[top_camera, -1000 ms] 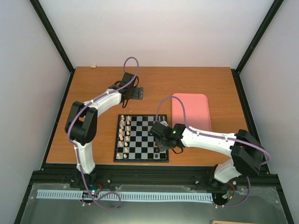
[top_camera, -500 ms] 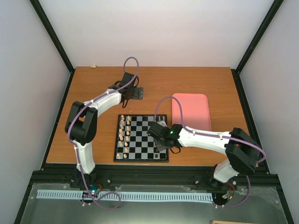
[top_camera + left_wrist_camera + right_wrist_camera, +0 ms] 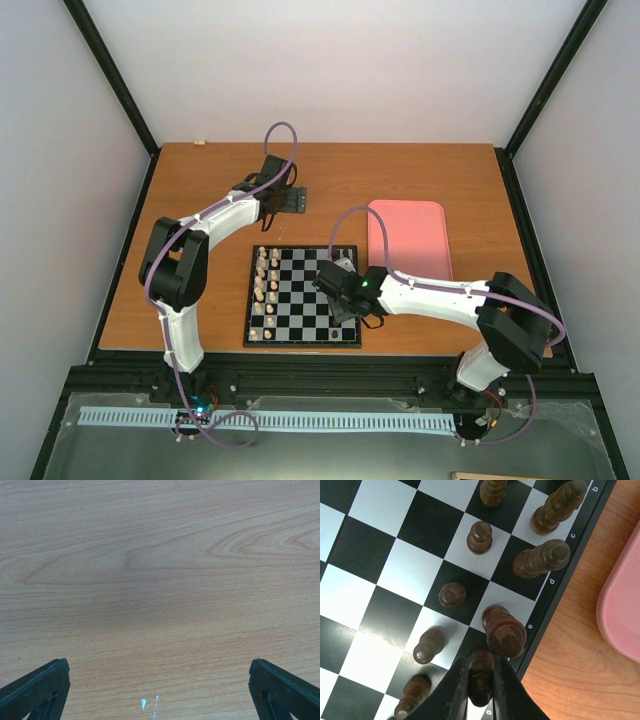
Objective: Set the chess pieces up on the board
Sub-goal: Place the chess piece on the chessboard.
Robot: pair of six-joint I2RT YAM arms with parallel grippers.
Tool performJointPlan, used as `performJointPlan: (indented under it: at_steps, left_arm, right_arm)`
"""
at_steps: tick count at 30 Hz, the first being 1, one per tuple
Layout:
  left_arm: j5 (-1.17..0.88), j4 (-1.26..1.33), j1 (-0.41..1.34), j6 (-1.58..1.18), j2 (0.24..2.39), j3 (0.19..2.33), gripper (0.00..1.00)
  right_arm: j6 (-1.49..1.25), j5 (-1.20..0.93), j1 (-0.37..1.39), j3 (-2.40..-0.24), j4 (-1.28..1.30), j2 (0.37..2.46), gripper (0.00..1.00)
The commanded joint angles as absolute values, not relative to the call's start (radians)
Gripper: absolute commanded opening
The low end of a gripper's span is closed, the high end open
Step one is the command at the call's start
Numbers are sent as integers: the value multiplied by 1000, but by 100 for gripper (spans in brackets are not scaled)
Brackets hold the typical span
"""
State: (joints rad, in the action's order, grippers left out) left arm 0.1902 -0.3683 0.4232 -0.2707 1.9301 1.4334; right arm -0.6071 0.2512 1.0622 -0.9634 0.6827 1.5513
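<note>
The black-framed chessboard lies near the table's front edge. My right gripper hangs over its right side. In the right wrist view the gripper is shut on a dark chess piece above a black square by the board's right frame, just below a tall dark piece. Several more dark pieces stand on the two nearest files. Cream pieces stand along the board's left side. My left gripper sits far back on the table; its fingertips are wide apart over bare wood.
A pink tray lies right of the board; its rim shows close to the board's edge. A small white mark is on the wood under the left gripper. Black frame rails run along the table's sides.
My right arm has shifted slightly left over the board's right side. The left arm has not moved.
</note>
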Motion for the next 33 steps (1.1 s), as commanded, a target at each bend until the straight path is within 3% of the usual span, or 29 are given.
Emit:
performJointPlan:
  at_steps: [1, 17, 24, 33]
  left_arm:
    - [193, -374, 422, -282, 1923, 1463, 100]
    - [193, -374, 422, -282, 1924, 1463, 100]
    - [196, -376, 422, -280, 1922, 1464, 100]
    - [207, -376, 422, -279, 1904, 1456, 100]
  right_arm:
    - [-609, 272, 1074, -967, 662, 1562, 3]
    - [-615, 308, 1074, -963, 668, 1596, 6]
    - [-602, 280, 1074, -960, 679, 1566, 25]
    - [-601, 292, 1091, -970, 734, 1478, 33]
